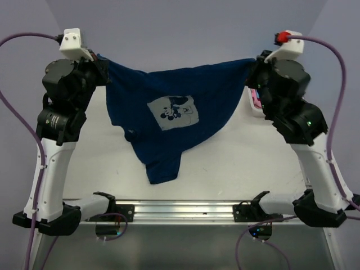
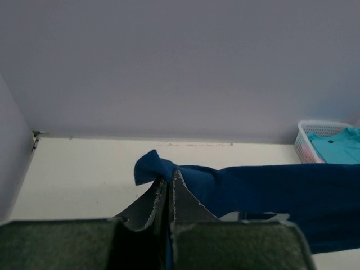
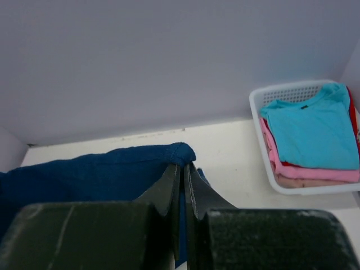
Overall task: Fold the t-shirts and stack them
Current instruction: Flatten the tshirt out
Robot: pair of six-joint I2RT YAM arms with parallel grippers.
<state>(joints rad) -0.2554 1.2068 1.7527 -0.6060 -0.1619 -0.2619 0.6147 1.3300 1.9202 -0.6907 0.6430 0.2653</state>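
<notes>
The navy blue t-shirt (image 1: 169, 115) with a pale Mickey Mouse print (image 1: 174, 111) hangs stretched between both raised grippers, its lower part draped down toward the table. My left gripper (image 1: 101, 66) is shut on its left corner; the cloth (image 2: 151, 167) bunches just past the closed tips (image 2: 169, 179). My right gripper (image 1: 254, 66) is shut on its right corner, where a hemmed edge (image 3: 169, 153) folds over the closed tips (image 3: 183, 166). Folded turquoise (image 3: 312, 126), pink (image 3: 315, 173) and red tees lie stacked in the basket.
A white lattice basket (image 3: 264, 163) stands at the table's far right, mostly hidden behind the right arm in the top view (image 1: 256, 104). It also shows in the left wrist view (image 2: 306, 138). Lilac walls close the back and sides.
</notes>
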